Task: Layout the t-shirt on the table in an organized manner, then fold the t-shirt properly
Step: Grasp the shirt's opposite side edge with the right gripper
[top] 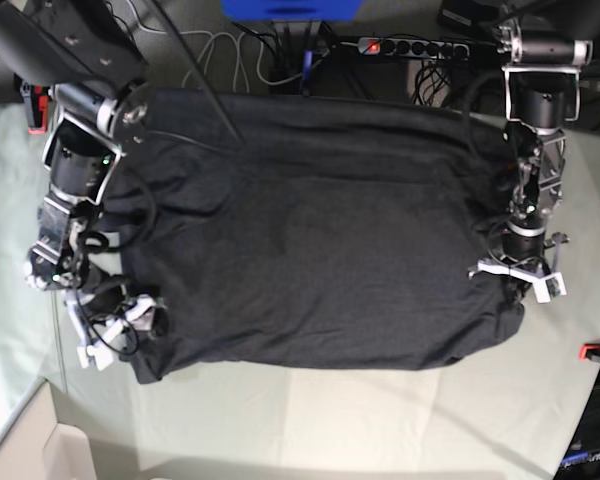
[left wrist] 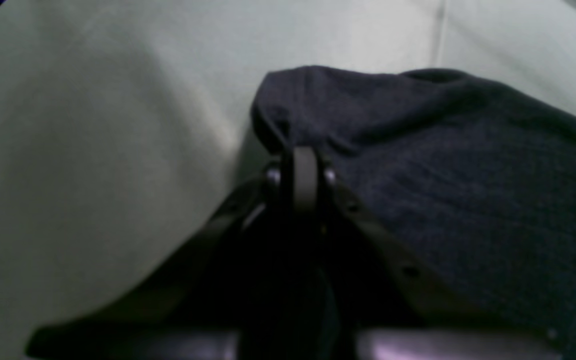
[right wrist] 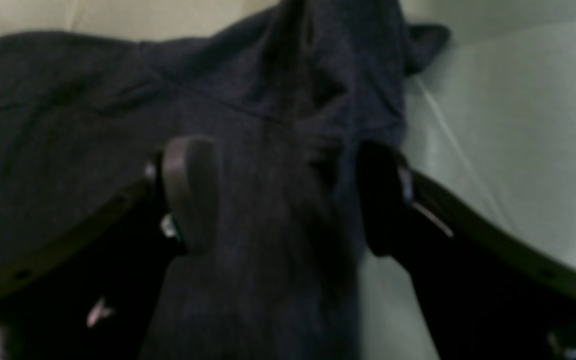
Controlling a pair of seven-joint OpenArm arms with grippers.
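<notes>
Near edge: a broad strip of bare surface (top: 380, 420) lay in front of the t-shirt's (top: 320, 250) front hem, with open room along its whole width.
Side margins: bare cloth showed past both side edges of the shirt; a red clamp (top: 592, 351) sat at the edge of the surface on the view's right.
Right hand: the right hand (right wrist: 288, 195) was at the shirt's near corner on the base view's left; its two fingers (right wrist: 190, 192) stood well apart, with a ridge of dark fabric between them, and neither pad pressed on it.
Left hand: the left hand (left wrist: 304, 172) was at the shirt's side edge on the base view's right; its fingers were together, clamped on a pinch of the fabric.
Arm pose: both arms reached down from the far side, wrists pointing toward the near edge.
T-shirt look: charcoal-black, plain side up, spread wide and mostly flat, with soft wrinkles near both hands.
Far edge: the shirt reached to the far edge of the surface, where cables and a power strip (top: 420, 45) lay beyond.
</notes>
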